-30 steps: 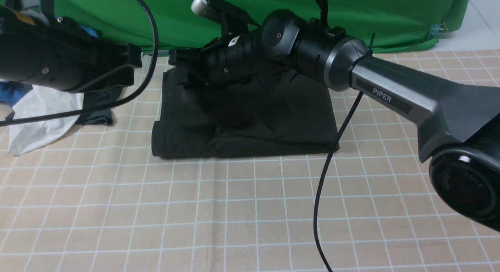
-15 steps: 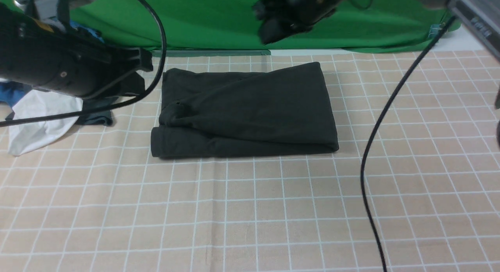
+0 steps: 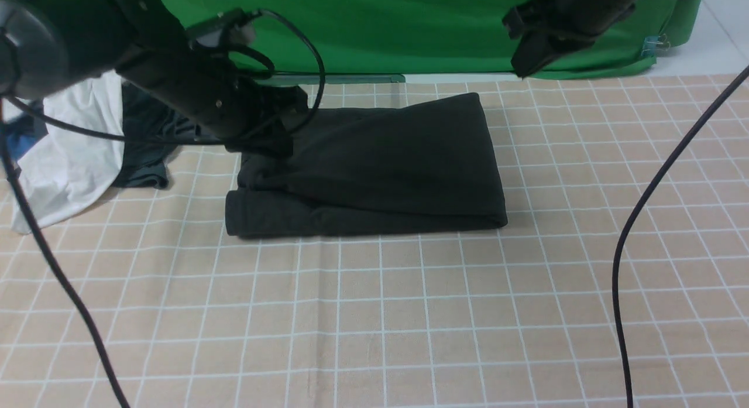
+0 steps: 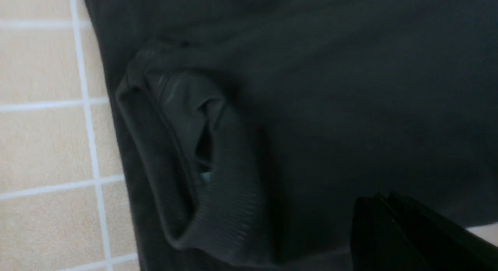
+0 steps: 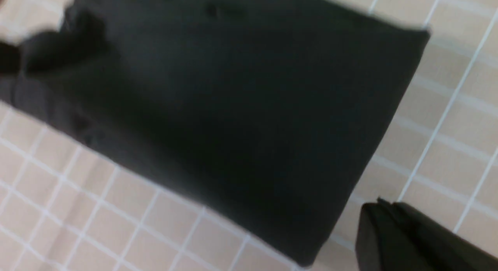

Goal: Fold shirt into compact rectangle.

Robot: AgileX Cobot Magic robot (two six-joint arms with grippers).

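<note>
Front view shows the shirt (image 3: 374,162) folded into a rough rectangle on the checked table (image 3: 374,314), its left end bunched and partly covered by the left arm. The left pincer (image 3: 279,140) sits low over that end of the shirt; its tips are dark against the black cloth, but it is shut. Left wrist view gives only a dark corner of the pincer (image 4: 412,232) beside a ribbed cuff or collar opening (image 4: 194,158). The right pincer (image 3: 529,57) hangs high beyond the shirt's far right corner, blurred, shut. Left of the shirt lie a white garment (image 3: 70,156) and a dark grey garment (image 3: 143,162), both half hidden by the arm.
</note>
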